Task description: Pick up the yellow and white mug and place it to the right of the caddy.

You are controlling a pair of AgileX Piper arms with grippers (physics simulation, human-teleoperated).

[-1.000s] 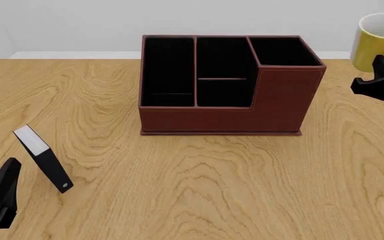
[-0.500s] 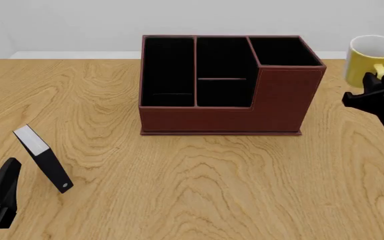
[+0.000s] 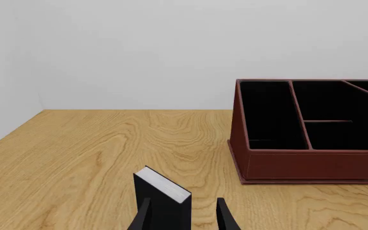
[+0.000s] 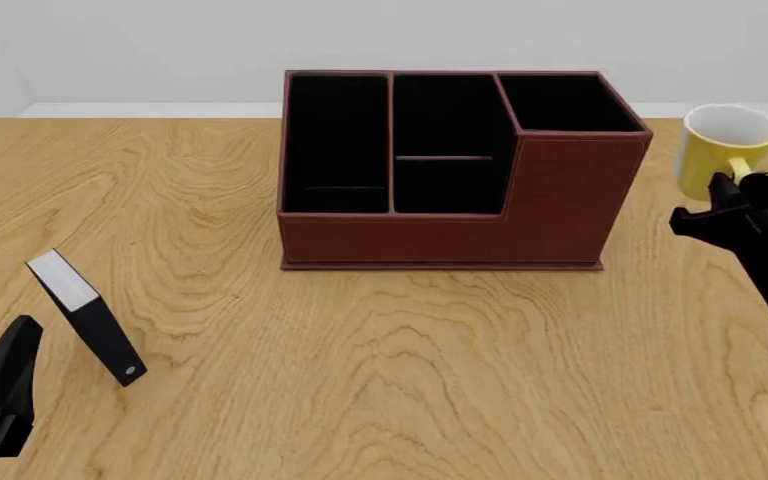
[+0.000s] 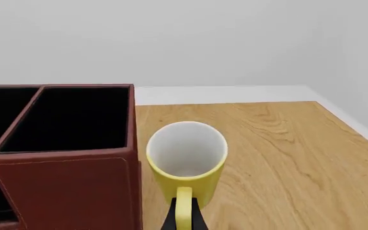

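Got my right tool point(image 4: 732, 196) pinched shut on handle of yellow and white mug point(image 4: 722, 148), one mug only. Mug upright, open end up, sitting just ahead of tool fingers. One caddy point(image 4: 454, 170) just left of tool and mug, four black compartments, small gap between, not touching. My left tool point(image 3: 182, 214) parked low over table point(image 4: 398, 360), fingers apart, one black and white slab point(image 4: 85, 316) right in front of it.

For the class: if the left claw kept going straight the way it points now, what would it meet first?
The thin black and white slab, standing directly ahead between the left claw fingers. The caddy lies farther on and off to the side, probably missed.
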